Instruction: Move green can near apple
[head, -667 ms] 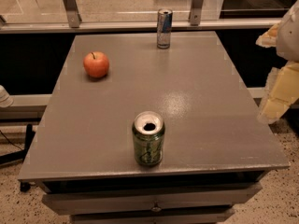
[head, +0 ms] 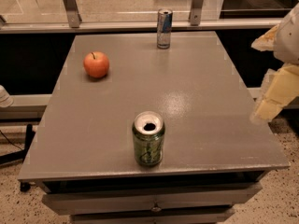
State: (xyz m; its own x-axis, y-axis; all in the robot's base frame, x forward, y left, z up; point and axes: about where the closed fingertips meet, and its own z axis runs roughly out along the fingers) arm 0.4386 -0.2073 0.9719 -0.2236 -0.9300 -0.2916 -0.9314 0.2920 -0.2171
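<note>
The green can [head: 148,140] stands upright near the front edge of the grey table [head: 196,92], its silver top with a dark hole facing up. The apple [head: 96,64], orange-red with a short stem, rests at the table's far left. My gripper [head: 264,110] hangs at the right edge of the view, just off the table's right side, on a pale cream arm [head: 283,80]. It is well to the right of the can and touches nothing.
A tall slim blue-and-silver can [head: 164,28] stands at the table's far edge, centre. A railing with metal posts [head: 70,6] runs behind the table. Speckled floor [head: 280,195] lies in front and to the right.
</note>
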